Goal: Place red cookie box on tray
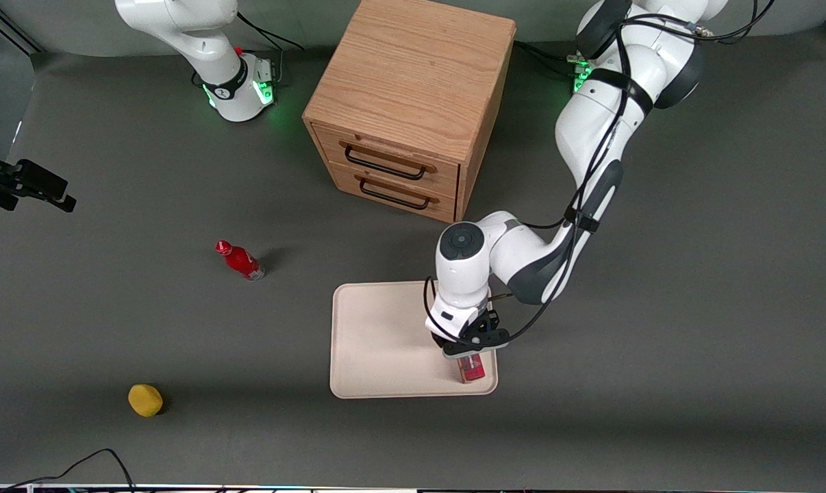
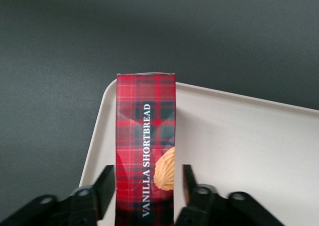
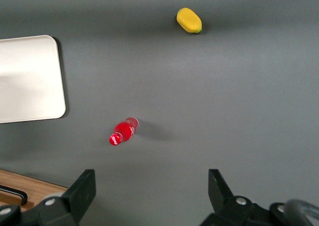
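Note:
The red cookie box (image 1: 470,368) (image 2: 144,121), dark-red plaid with "Vanilla Shortbread" lettering and a cookie picture, lies flat on the cream-white tray (image 1: 379,342) (image 2: 239,146). It sits by the tray's corner nearest the front camera, at the working arm's end. My gripper (image 1: 469,348) (image 2: 147,173) is just above the box and straddles it, open. One finger is at the box's edge. A strip of tray shows between the other finger (image 2: 188,178) and the box. The tray's edge also appears in the right wrist view (image 3: 25,81).
A wooden two-drawer cabinet (image 1: 406,103) stands farther from the front camera than the tray. A small red bottle (image 1: 240,260) (image 3: 123,131) and a yellow object (image 1: 145,400) (image 3: 189,20) lie on the dark table toward the parked arm's end.

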Available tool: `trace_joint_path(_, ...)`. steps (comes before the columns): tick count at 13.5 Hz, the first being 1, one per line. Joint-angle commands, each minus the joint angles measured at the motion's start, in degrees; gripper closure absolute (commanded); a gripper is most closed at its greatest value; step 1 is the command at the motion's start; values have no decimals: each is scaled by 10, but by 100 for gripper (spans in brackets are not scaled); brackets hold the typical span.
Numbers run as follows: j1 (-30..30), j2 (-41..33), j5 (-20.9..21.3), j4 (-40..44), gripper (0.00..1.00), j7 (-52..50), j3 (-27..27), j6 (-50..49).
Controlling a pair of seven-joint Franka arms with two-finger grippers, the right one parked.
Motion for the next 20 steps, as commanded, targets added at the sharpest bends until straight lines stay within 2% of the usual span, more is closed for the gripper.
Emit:
trace_joint_path(1,-4,6,4,19,0,7,1,0)
trace_joint_path(3,-1,-2,-5,20,0,9,-4,-12)
trace_joint_path(5,7,-24,-49,20,0,26,-4,-26)
trace_joint_path(8,24,-67,-102,20,0,104,-18,-114)
trace_joint_path(9,31,-90,-115,15,0,134,-21,-144)
trace_joint_path(12,51,-171,-192,11,0,237,-24,-280)
trace_joint_path(14,78,-249,-213,-51,0,329,-22,-317)
trace_joint_path(15,94,-288,-246,-84,0,352,-20,-320)
trace_joint_path(16,102,-318,-273,-105,0,366,-7,-326)
trace_joint_path(18,104,-378,-299,-158,0,424,35,-343)
trace_joint_path(20,107,-439,-348,-226,0,501,102,-342)
